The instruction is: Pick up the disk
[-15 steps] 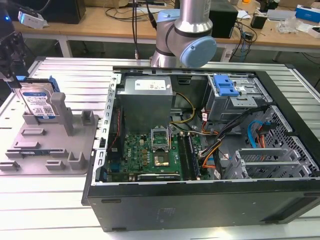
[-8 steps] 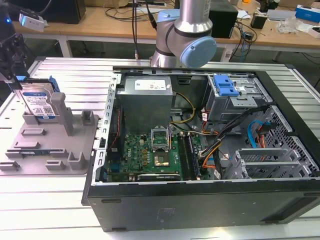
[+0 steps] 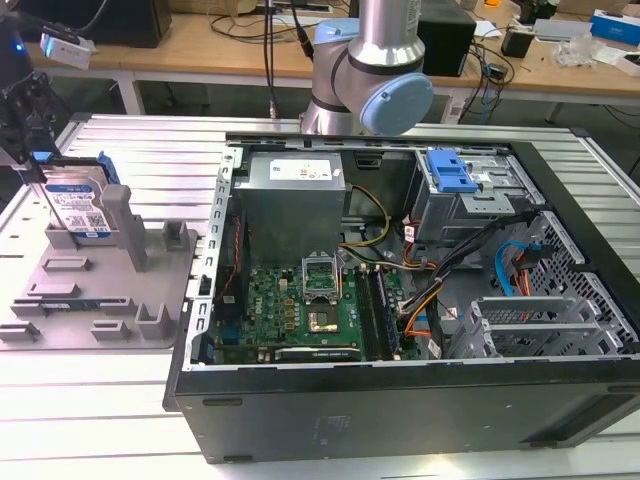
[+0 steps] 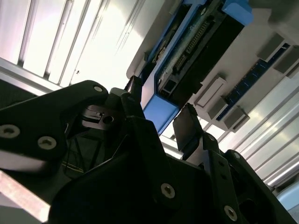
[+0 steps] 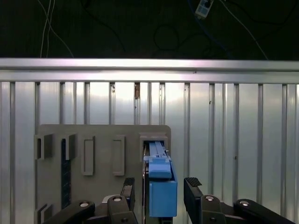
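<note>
**Item: disk in holder, hand astride its edge**

Location of disk: the flat rectangular silver disk (image 3: 78,208) with a blue-and-white label and blue plastic side rails is stood on edge in a slot of the grey plastic slotted holder (image 3: 120,290). The holder is laid on the ribbed aluminium counter (image 3: 100,400), at the exterior view's left.

Hand: the black two-fingered hand (image 5: 160,185) is held over the disk's upper end. In the first wrist view the blue rail of the disk (image 5: 162,198) is seen between the two fingers (image 5: 192,186), with a gap on each side. The hand is spread wider than the disk and nothing is gripped. In the second wrist view the hand (image 4: 159,109) is likewise set to either side of the disk (image 4: 196,42).

Adjacent: an open black metal computer case (image 3: 400,410) is set just beside the holder, toward the exterior view's right.
</note>
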Robot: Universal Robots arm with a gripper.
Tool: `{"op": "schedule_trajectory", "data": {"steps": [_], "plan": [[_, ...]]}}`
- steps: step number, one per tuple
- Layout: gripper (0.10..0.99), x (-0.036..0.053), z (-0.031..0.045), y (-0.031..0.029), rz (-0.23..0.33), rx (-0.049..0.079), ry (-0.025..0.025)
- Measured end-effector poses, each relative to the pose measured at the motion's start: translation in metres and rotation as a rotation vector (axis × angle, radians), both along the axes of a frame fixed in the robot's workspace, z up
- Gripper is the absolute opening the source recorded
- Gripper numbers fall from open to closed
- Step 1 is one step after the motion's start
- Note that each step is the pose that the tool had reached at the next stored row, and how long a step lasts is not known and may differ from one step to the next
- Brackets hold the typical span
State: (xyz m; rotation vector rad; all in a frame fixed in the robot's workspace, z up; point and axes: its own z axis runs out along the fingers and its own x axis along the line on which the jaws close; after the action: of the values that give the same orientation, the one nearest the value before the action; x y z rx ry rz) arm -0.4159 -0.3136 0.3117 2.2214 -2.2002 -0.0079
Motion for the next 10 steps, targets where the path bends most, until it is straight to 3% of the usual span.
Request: {"op": "schedule_trajectory", "data": {"steps": [10], "plan": [[0.525, 0.0, -0.0078, 0.0, 0.0, 0.0, 0.0]]}}
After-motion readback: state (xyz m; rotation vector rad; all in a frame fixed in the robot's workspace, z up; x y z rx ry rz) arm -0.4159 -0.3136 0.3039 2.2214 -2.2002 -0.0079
